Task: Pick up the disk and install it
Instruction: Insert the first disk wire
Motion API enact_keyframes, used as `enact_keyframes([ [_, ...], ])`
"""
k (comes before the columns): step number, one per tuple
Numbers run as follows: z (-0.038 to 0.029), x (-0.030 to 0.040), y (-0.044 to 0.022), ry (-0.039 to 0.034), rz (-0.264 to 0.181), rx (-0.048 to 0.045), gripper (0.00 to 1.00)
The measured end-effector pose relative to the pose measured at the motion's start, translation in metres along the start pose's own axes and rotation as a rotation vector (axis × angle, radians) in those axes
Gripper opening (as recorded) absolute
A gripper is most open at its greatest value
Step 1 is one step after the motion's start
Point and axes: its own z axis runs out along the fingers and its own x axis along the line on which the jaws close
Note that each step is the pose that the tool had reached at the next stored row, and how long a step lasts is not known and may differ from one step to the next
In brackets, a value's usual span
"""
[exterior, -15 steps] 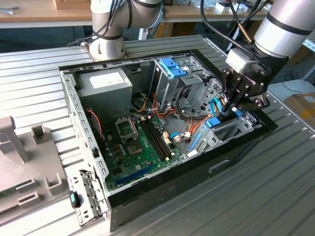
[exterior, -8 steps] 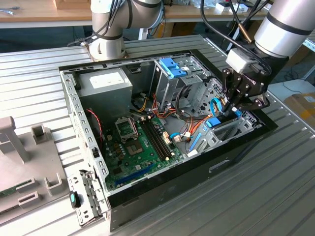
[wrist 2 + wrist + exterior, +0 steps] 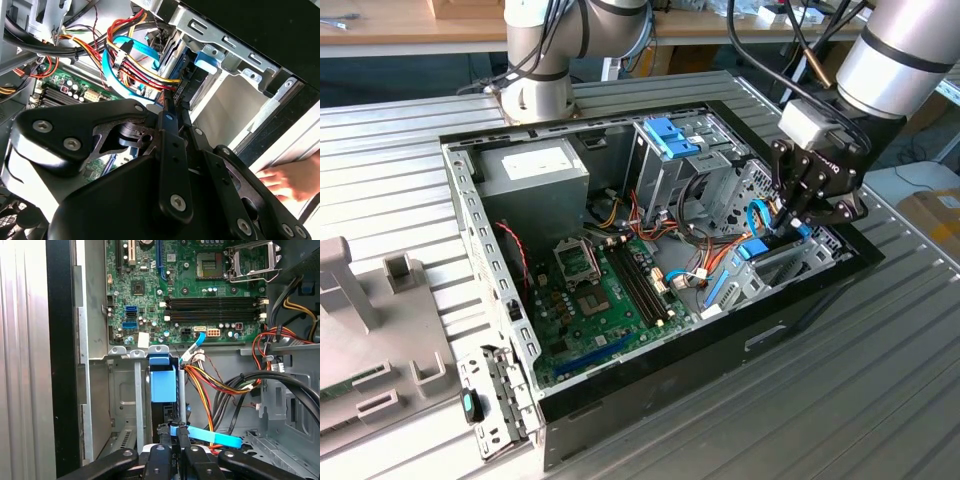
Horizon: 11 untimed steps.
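A: Where's the disk?

B: Standing on edge in the drive cage at the case's far right in the exterior view. My gripper [image 3: 798, 213] hangs right over it; fingers look almost closed, something thin between them afaik.

A: How'll it handle?

B: Rigid, heavy-ish, shock-sensitive imo. Take it by the blue carrier [image 3: 163, 382] (cables [image 3: 215, 385] crowd close beside), not the bare metal.

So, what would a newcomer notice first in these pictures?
The opened computer case with its green motherboard lies in the middle of the exterior view. The robot's hand reaches into the drive bay at that view's right, at a blue carrier standing in the bay.
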Motion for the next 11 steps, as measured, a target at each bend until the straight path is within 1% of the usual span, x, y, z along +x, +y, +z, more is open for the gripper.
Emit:
enact_keyframes([
  [6, -0.001, 0.0, 0.0, 0.0, 0.004, 0.0, 0.17],
  [8, -0.0006, 0.0, 0.0, -0.0036, 0.004, -0.0002, 0.17],
  [11, 0.0006, 0.0, 0.0, -0.0052, 0.004, -0.0003, 0.17],
])
